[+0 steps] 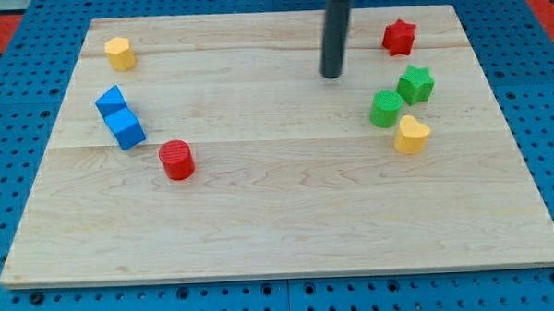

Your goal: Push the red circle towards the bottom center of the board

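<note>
red circle [176,160] upright at the board's [288,220] left-centre, flat face up; no writing legible anywhere.
my tip [332,75] is a bare rod end holding nothing, well apart at the circle's 2 o'clock. two blue blocks [119,117] touch each other near the circle's 10 o'clock. round body, no long axis discernible.

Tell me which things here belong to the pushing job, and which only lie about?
Belong to the job:
red circle
my tip, far off toward the view's upper right
board

Only lying about:
blue blocks
yellow block
red star
green star
green circle
yellow heart
</note>
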